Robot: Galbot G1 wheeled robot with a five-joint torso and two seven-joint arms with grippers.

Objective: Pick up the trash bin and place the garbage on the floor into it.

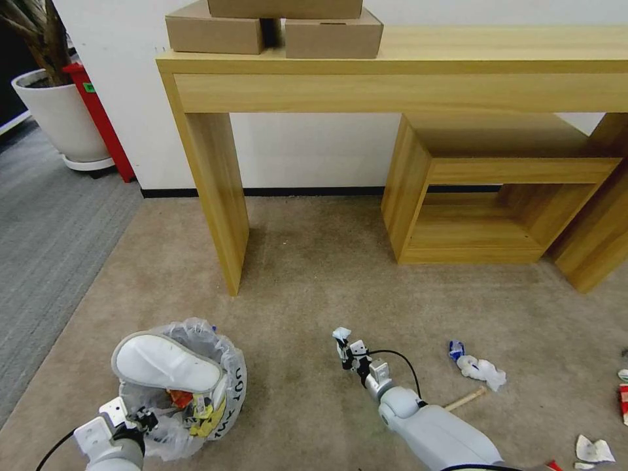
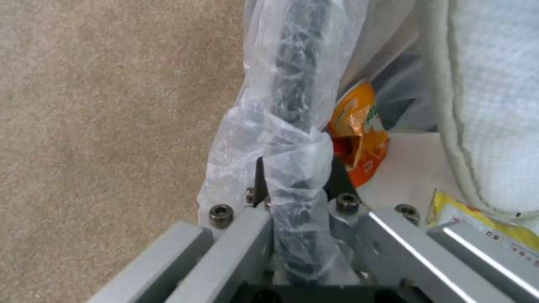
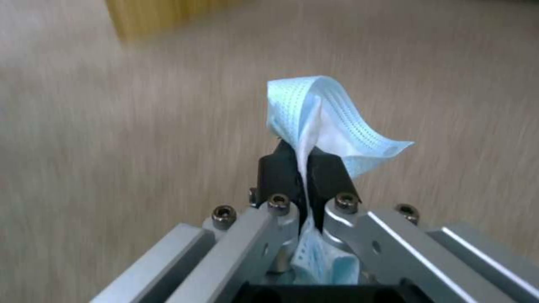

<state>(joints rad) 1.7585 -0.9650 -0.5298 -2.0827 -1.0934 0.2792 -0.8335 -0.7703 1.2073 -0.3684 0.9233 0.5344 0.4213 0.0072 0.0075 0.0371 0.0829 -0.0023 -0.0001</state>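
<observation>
Left claw (image 2: 294, 179) is clamped on the trash bin (image 1: 226, 386) rim; right claw (image 3: 303, 168) pinches what looks like a blue face mask (image 3: 320, 122) above the floor (image 1: 314, 288).

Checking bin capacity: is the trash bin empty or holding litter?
Holding litter: a white slipper lies across the trash bin mouth, wrappers beneath.

Slipper-topped trash bin (image 1: 196, 392) on floor (image 1: 314, 294)

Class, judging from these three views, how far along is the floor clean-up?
Done: trash bin, gripped by the left gripper, holds a slipper and wrappers. In hand: right gripper pinches a blue face mask. Left: crumpled paper, stick, scraps on the carpet.
</observation>
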